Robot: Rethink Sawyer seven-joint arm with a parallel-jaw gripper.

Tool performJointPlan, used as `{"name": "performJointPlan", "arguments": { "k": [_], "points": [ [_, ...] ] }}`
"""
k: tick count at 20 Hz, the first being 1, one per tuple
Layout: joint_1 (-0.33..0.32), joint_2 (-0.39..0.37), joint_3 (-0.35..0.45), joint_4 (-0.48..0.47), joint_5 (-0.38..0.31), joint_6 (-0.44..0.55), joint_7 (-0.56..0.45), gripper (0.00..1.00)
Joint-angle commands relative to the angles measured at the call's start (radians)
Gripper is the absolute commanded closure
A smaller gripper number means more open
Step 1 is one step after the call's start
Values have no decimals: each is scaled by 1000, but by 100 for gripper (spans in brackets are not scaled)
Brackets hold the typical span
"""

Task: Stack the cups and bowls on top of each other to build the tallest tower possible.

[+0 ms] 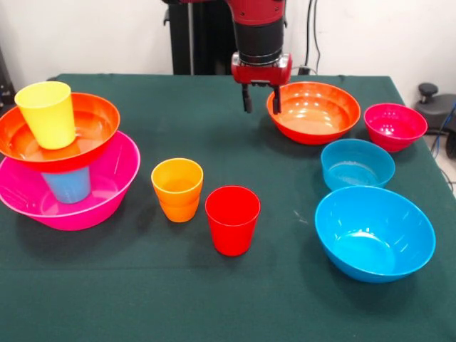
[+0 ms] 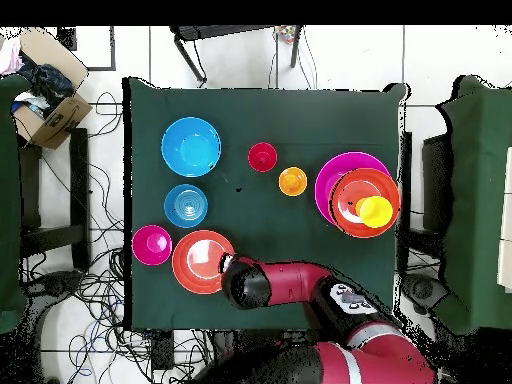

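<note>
Leftward, pink bowl holding blue cup, yellow cup in orange bowl

light blue cup half hidden under bowl

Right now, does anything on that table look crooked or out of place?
Yes. In the pink bowl a light blue cup props up an orange-red bowl, which sits tilted, with a yellow cup inside it. Nothing looks spilled or broken.

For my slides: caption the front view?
Open gripper hovers by orange bowl; partial tower stands opposite.
</note>
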Motion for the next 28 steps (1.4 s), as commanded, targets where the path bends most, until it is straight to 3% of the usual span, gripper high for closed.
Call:
{"name": "performJointPlan", "arguments": {
  "k": [1,12,28],
  "points": [
    [22,34,36,-34,-2,-47,92,0],
    [39,45,-5,-49,-11,-64,97,0],
    [31,73,12,-22,-10,-120,110,0]
  ]
}}
